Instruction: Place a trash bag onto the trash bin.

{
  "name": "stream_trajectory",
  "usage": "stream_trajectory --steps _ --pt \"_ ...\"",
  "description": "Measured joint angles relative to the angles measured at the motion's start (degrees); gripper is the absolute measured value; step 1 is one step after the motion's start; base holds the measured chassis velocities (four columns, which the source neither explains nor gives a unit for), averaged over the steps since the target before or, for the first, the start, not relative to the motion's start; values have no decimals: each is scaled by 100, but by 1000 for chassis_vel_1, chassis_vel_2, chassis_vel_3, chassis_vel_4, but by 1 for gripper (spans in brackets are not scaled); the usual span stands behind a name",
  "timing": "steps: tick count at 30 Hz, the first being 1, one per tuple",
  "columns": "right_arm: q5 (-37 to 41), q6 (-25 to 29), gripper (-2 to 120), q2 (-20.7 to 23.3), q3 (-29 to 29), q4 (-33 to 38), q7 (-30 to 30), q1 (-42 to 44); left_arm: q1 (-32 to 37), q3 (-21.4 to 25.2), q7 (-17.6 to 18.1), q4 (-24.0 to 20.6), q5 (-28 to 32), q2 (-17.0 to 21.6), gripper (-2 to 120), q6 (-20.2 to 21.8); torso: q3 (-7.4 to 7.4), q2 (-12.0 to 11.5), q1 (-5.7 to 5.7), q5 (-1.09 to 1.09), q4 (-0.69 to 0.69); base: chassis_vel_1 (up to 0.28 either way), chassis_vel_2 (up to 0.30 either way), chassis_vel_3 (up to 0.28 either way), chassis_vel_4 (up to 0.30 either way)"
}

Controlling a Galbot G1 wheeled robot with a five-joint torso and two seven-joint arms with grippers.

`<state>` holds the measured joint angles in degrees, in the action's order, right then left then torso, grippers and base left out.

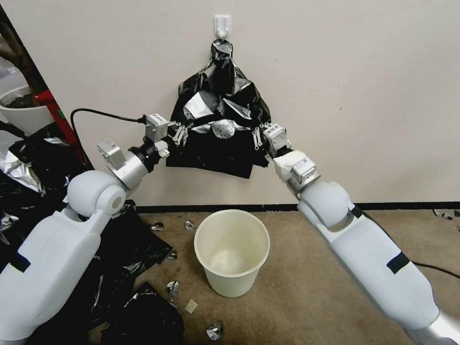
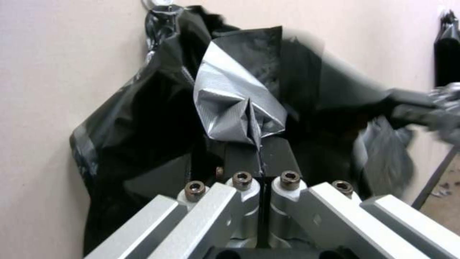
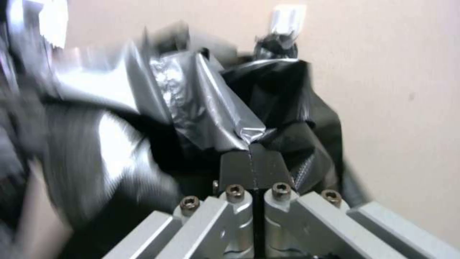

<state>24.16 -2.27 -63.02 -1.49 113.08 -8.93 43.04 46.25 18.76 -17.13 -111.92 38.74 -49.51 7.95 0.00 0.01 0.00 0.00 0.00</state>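
Your two white arms fill the near foreground of the head view, both raised toward the wall (image 1: 364, 86). On the floor at your left lies a heap of black and silvery plastic (image 1: 62, 249), spilling over the brown carpet (image 1: 306, 297). Against the wall hangs a black bundle (image 1: 218, 129) with a pointed top, caught on a white hook (image 1: 222, 25).

Below it, between your arms, the bin (image 1: 232, 254) stands upright on the carpet, open and with no liner over its rim.

Your left gripper (image 1: 179, 134) sits at the bundle's left edge. In the left wrist view its fingers (image 2: 283, 158) are closed together on a silvery fold of plastic (image 2: 235, 104). Your right gripper (image 1: 258, 138) is at the bundle's right edge; in the right wrist view its fingers (image 3: 235, 169) are likewise pressed shut, pinching a glossy fold (image 3: 215, 118).

Both folds probably belong to one bag (image 1: 215, 125) at the front of the bundle, though blur in the wrist views makes that hard to confirm. It is still up at the wall, well above the bin.

Small foil scraps (image 1: 172, 287) dot the carpet near the bin.
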Motion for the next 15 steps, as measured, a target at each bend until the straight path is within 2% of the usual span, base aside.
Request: stream_trajectory --steps 1,2,4,5,7,11,15 --pt "456 58 0 -78 -16 211 -150 156 122 61 29 -71 -7 -20 0 -24 0 0 0 0 0 0 0 0 0" --pt "456 58 0 -78 -16 211 -150 156 122 61 29 -71 -7 -20 0 -24 0 0 0 0 0 0 0 0 0" --pt "1340 276 0 -288 -24 726 -255 650 489 203 112 -257 -55 -91 0 -96 -1 0 0 -1 1 0 0 0 0" --pt "1340 276 0 -288 -24 726 -255 650 489 203 112 -257 -55 -91 0 -96 -1 0 0 -1 1 0 0 0 0" --pt "1743 391 0 -469 30 1140 -243 1235 985 343 217 -483 -194 -200 0 -155 -1 0 0 0 1 0 0 0 0" --pt "1774 474 0 -637 136 1505 -190 2067 1691 508 344 -844 -338 -404 0 -220 -1 0 0 0 1 0 0 0 0" --pt "1330 708 0 -777 271 1661 -71 2773 2273 620 378 -1213 -500 -694 0 -323 -1 0 0 0 0 0 0 0 0"
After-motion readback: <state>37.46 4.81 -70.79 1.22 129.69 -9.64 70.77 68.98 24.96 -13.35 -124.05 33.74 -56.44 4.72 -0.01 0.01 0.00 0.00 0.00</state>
